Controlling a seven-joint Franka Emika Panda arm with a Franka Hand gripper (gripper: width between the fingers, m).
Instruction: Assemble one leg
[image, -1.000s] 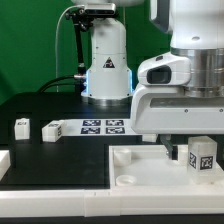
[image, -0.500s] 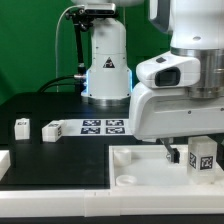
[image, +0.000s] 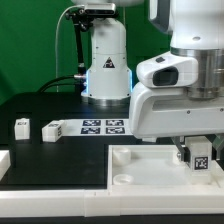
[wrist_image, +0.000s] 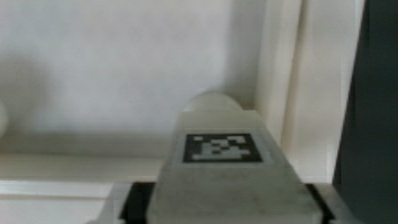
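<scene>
My gripper (image: 199, 160) is low over the white panel (image: 130, 165) at the exterior view's right and is shut on a leg (image: 201, 155), a short white post with a black-and-white tag. In the wrist view the leg (wrist_image: 222, 150) stands between the dark fingers (wrist_image: 135, 203), with the panel (wrist_image: 107, 90) behind it. Two more legs (image: 22, 126) (image: 51, 129) lie on the black table at the exterior view's left. Whether the held leg touches the panel is hidden.
The marker board (image: 103, 126) lies flat at the middle of the table. The robot base (image: 106, 60) stands behind it. A white part's edge (image: 4, 160) shows at the exterior view's far left. The panel has a raised rim and a round corner hole (image: 127, 180).
The fingers have closed in on the leg. One finger now covers what showed beside the leg's tag before. The arm has barely moved.
</scene>
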